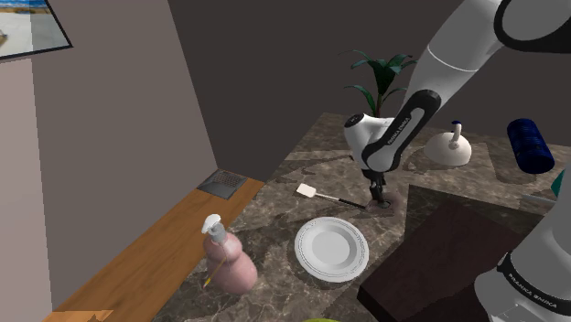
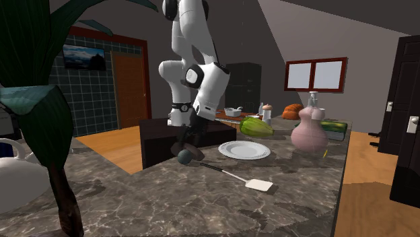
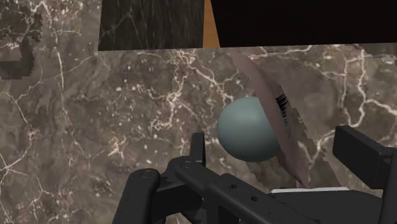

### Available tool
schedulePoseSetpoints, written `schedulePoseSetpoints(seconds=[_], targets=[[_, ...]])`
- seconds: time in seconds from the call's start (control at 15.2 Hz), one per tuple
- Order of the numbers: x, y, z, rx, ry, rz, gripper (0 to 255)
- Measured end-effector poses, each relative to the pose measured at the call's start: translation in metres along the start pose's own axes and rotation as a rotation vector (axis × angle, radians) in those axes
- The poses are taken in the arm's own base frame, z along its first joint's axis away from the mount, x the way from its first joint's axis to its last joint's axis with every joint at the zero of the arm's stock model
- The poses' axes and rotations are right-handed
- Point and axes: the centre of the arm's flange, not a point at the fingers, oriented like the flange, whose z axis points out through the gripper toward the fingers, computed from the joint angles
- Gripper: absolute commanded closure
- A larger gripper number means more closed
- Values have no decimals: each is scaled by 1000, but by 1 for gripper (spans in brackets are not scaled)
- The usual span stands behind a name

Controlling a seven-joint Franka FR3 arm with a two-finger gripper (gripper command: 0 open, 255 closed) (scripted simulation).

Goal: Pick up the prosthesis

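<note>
Just past the white plate (image 1: 331, 247), on its far right side in the shoulder view, the gripper (image 3: 272, 143) has its tips down at the dark marble counter (image 1: 274, 224). Its two black fingers (image 3: 359, 153) stand apart. The prosthesis (image 3: 247, 132) sits on the marble in the gap between them. It is a grey-green ball backed by a thin brownish-pink shell with a fringe of dark lashes (an eye, by its looks). The ball lies nearer one finger than the other. Whether that nearer finger touches it I cannot say for sure, since the gap there is a sliver at best. The other finger is plainly off it, so nothing is clamped.

A spatula (image 1: 308, 190) with a white blade also lies beyond the plate, near it, its black handle running toward the gripper. To the plate's left in the shoulder view stands a pink spray bottle (image 1: 229, 261) with a white nozzle, upright near the counter's edge. To the plate's right is the dark box of the stand (image 1: 439, 261). Well beyond the plate, past the gripper, sit a white round-bodied pot (image 1: 447, 146) and a potted plant (image 1: 380, 78). In the second exterior view a green and yellow object (image 2: 256, 126) lies behind the plate.
</note>
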Motion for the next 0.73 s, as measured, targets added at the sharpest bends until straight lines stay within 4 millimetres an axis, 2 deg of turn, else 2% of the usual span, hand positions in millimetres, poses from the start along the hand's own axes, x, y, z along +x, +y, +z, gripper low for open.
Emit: schedulePoseSetpoints(seconds=[0.26,0.33,0.73], targets=[[9,-2,21,0,0,0,0],[9,-2,22,0,0,-1,255],[10,-2,23,-1,2,-1,255]])
